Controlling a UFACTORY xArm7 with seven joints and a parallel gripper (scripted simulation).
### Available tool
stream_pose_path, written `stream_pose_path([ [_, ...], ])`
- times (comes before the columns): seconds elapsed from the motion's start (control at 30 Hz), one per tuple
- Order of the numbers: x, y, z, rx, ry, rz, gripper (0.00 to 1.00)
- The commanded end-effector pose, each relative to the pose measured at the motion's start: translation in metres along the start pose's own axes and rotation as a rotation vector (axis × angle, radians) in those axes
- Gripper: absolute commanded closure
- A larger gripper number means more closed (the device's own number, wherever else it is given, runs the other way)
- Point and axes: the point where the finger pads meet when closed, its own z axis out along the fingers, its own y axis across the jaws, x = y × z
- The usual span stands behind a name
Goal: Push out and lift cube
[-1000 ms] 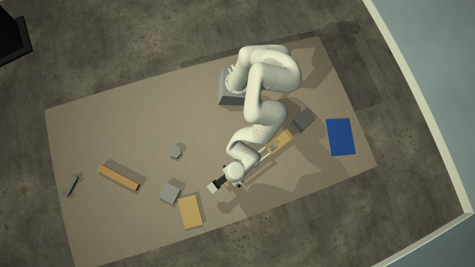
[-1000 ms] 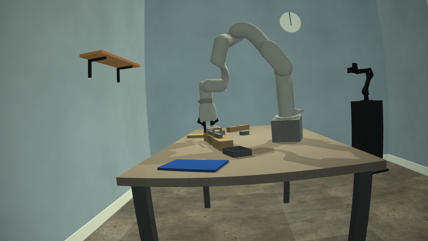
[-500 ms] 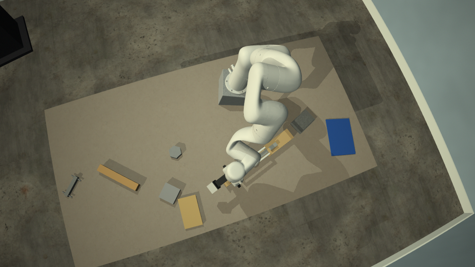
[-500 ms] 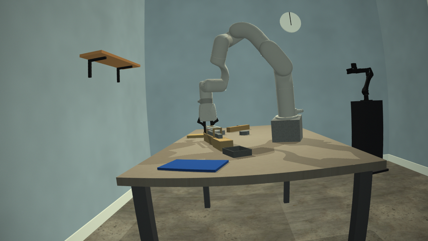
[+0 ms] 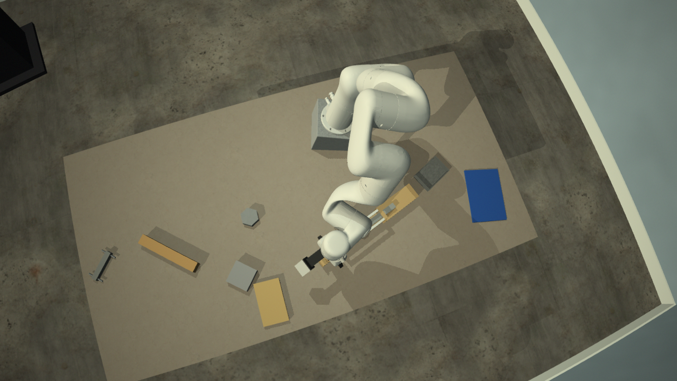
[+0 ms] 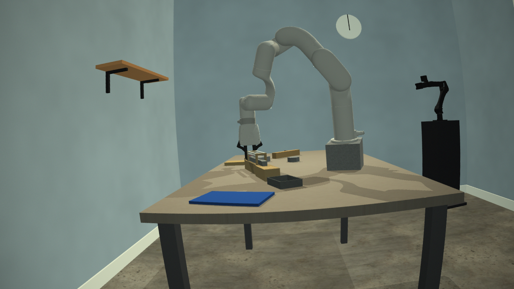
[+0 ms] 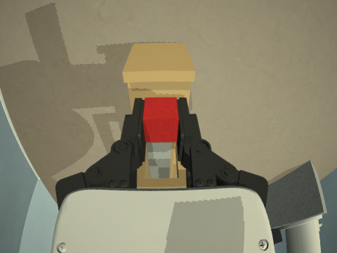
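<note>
A red cube [image 7: 160, 119] sits between my black fingers at the end of the tan channel [image 7: 159, 182] [image 5: 402, 199] [image 6: 264, 171]. The channel's broad tan ledge [image 7: 159, 67] lies just beyond the cube. My gripper [image 7: 160, 117] [image 6: 249, 146] is shut on the cube, one finger on each side, low at channel height. A grey block [image 7: 159, 159] lies in the channel behind the cube. In the top and exterior views the cube is hidden; in the top view my wrist [image 5: 335, 242] covers it.
A dark grey tray [image 5: 431, 172] [image 6: 284, 181] stands at the channel's other end, with a blue mat [image 5: 484, 194] [image 6: 231, 198] beyond it. A tan plate [image 5: 271, 301], a grey square block [image 5: 241, 275], a grey hexagon [image 5: 249, 216] and a tan plank [image 5: 167, 253] lie to the left.
</note>
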Motion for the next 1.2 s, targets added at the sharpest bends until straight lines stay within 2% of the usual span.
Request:
stream_pose_path([
  [0.0, 0.001, -0.001, -0.002, 0.003, 0.003, 0.0, 1.0],
  [0.17, 0.001, -0.001, -0.018, 0.003, 0.003, 0.0, 1.0],
  [0.23, 0.001, -0.001, -0.018, 0.003, 0.003, 0.0, 1.0],
  [0.47, 0.001, -0.001, -0.065, 0.003, 0.003, 0.0, 1.0],
  [0.57, 0.001, -0.001, -0.078, 0.003, 0.003, 0.0, 1.0],
  [1.17, 0.001, -0.001, -0.082, 0.003, 0.003, 0.0, 1.0],
])
